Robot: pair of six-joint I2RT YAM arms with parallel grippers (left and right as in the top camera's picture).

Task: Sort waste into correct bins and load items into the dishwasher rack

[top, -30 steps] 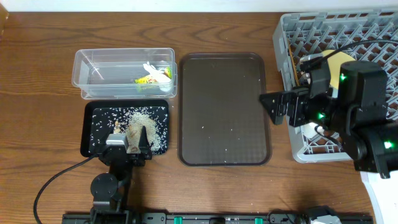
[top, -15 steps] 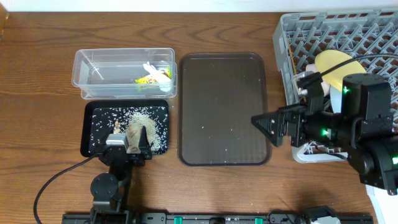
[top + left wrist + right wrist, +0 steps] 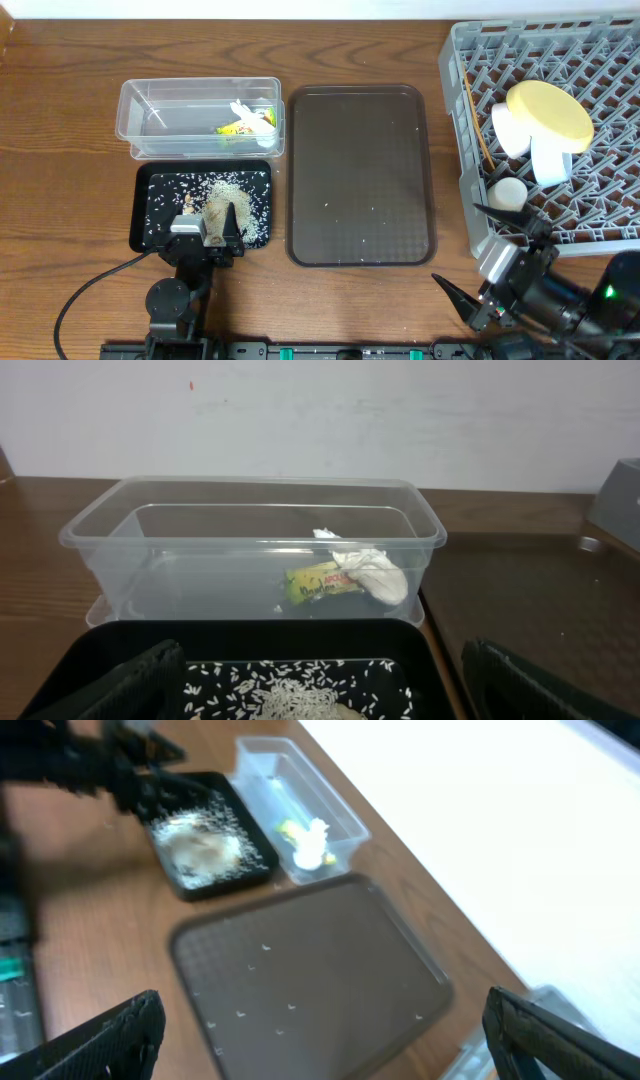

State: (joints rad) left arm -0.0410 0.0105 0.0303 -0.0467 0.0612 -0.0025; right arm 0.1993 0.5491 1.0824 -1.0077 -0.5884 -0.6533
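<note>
The grey dishwasher rack (image 3: 600, 50) at the right holds the pale yellow plate (image 3: 548, 112), a white bowl (image 3: 503, 130), a pale bowl on edge (image 3: 550, 162), the small white cup (image 3: 507, 192) and chopsticks (image 3: 474, 110). The clear tub (image 3: 160, 110) (image 3: 250, 530) holds the snack wrapper (image 3: 233, 128) (image 3: 318, 581) and crumpled white paper (image 3: 256, 116) (image 3: 375, 572). The black tray (image 3: 150, 205) (image 3: 420, 660) holds rice (image 3: 228, 192) (image 3: 300, 695). My left gripper (image 3: 220, 222) (image 3: 320, 695) is open and empty over the black tray. My right gripper (image 3: 465, 250) (image 3: 320, 1030) is open and empty by the rack's front left corner.
The dark brown serving tray (image 3: 360, 175) (image 3: 310, 975) lies in the middle with a few rice grains on it. The left arm's cable (image 3: 90, 290) runs over the table's front left.
My right arm has pulled back from over the rack to the table's front right, uncovering the plate and bowls. The left arm has not moved.
</note>
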